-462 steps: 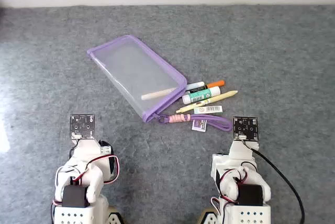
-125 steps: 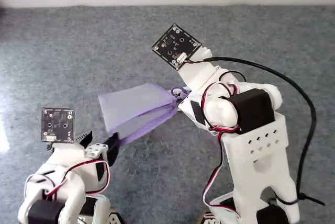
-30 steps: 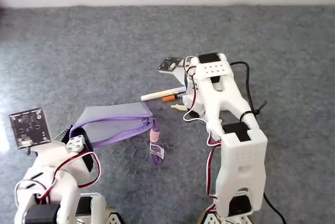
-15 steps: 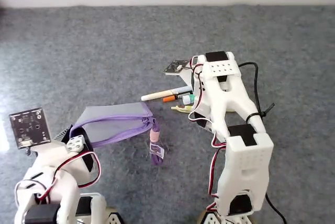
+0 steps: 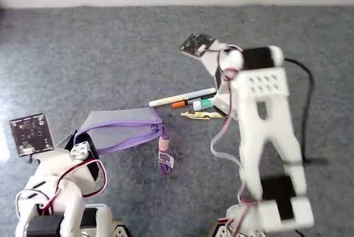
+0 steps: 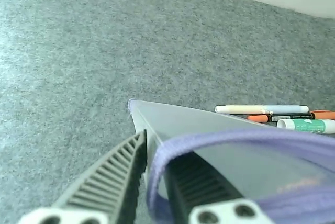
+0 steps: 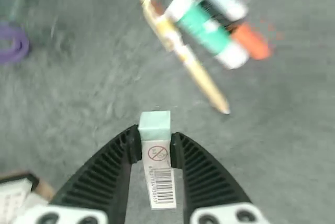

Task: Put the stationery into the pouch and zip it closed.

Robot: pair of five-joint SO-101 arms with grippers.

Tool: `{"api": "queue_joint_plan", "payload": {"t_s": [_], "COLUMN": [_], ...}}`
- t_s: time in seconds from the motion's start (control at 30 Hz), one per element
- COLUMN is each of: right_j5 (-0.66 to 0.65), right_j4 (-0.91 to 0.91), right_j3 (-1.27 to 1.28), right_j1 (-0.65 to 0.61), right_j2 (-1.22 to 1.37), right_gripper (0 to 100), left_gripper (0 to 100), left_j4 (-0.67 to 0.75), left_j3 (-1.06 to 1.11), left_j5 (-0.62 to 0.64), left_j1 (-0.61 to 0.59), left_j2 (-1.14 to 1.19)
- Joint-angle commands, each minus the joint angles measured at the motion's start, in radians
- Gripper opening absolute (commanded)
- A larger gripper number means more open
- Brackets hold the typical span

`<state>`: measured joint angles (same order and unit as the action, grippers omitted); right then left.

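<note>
A purple pouch (image 5: 119, 130) is seen on the grey felt (image 5: 83, 43), and its left end is met by the left arm (image 5: 61, 173). A pink strap (image 5: 164, 143) with a tag (image 5: 166, 161) is hung from the pouch's right end. Just right of the pouch, pens (image 5: 166, 101) and a green glue stick (image 5: 203, 104) are laid in a cluster. The right arm (image 5: 260, 104) is raised over the side of the cluster farthest from the pouch.

The eraser (image 7: 155, 124) in the right gripper (image 7: 155, 136) carries a white label with a red prohibition symbol and a barcode, digits illegible; the pouch tag (image 5: 166, 161) print is too small to read.
</note>
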<state>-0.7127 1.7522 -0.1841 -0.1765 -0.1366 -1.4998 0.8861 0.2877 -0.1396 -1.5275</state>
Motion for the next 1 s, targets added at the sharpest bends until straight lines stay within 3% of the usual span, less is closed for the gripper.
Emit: {"api": "queue_joint_plan", "payload": {"t_s": [0.0, 0.2, 0.37, 0.53, 0.7, 0.97], "right_j5": [0.069, 0.229, 0.562, 0.812, 0.951, 0.956], "right_j4": [0.044, 0.042, 0.041, -0.047, -0.325, -0.937], "right_j3": [0.003, 0.141, 0.180, 0.184, 0.253, 0.526], "right_j1": [-0.033, -0.117, -0.226, -0.426, -0.579, -0.621], "right_j2": [-0.222, -0.464, -0.598, -0.720, -0.791, -0.797], "right_gripper": [0.8, 0.8, 0.8, 0.8, 0.8, 0.8], "left_gripper": [1, 1, 1, 1, 1, 1], "left_j4": [0.031, 0.023, 0.020, -0.038, -0.063, -0.061], "left_j3": [-0.038, -0.174, -0.289, -0.343, -0.338, -0.338], "left_j5": [0.011, 0.015, 0.063, 0.097, 0.118, 0.123], "left_j1": [0.000, 0.000, -0.002, 0.000, 0.000, 0.000], "left_j2": [0.017, 0.187, 0.393, 0.494, 0.508, 0.508]}}
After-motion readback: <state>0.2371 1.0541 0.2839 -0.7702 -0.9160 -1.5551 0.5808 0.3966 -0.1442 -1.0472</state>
